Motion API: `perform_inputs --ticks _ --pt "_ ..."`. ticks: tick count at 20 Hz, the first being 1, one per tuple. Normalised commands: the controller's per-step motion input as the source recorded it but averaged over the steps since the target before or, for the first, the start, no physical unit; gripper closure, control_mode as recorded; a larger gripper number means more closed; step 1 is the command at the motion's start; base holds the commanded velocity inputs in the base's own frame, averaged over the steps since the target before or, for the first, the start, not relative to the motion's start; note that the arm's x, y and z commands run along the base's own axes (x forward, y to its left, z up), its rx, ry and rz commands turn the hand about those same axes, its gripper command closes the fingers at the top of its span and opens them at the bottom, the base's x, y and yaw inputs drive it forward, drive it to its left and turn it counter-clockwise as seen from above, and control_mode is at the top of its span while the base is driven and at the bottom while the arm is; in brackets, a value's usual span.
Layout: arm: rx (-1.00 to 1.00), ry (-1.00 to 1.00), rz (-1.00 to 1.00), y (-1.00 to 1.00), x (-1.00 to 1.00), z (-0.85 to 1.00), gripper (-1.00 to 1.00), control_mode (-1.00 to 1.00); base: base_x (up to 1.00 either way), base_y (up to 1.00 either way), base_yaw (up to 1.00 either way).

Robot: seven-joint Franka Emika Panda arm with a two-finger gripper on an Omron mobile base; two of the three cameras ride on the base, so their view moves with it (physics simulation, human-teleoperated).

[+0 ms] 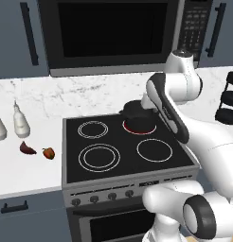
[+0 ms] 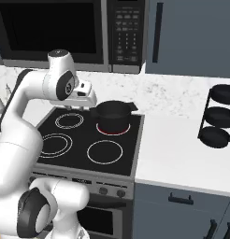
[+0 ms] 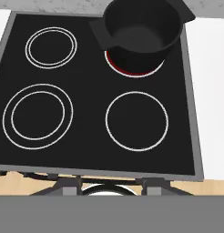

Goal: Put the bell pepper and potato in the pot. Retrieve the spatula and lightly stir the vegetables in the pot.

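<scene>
Both bell pepper (image 1: 49, 152) and potato (image 1: 27, 148) lie well left of hand (image 2: 84, 103).

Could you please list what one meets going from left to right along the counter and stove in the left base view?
White bottle with a thin nozzle → dark maroon-brown pointed potato → small orange-red bell pepper → squat round black pot on the red-glowing back burner → black three-tier rack.

I see a black stovetop (image 1: 123, 142), a microwave (image 1: 109, 35) above, white bottles (image 1: 21, 122) on the marble surface (image 1: 28, 175), and a black tiered rack (image 2: 219, 116).
</scene>
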Motion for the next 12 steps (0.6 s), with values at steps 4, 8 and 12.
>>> perform_inputs --ticks 4,8,12 --pt "0.0 0.0 0.0 0.07 -0.01 -0.01 -1.0 1.0 -0.09 0.19 0.01" --pt "0.0 0.0 0.0 0.0 0.0 0.0 -1.0 1.0 -0.14 0.61 0.01" --pt "0.0 0.0 0.0 0.0 0.0 0.0 -1.0 1.0 0.0 0.5 0.0"
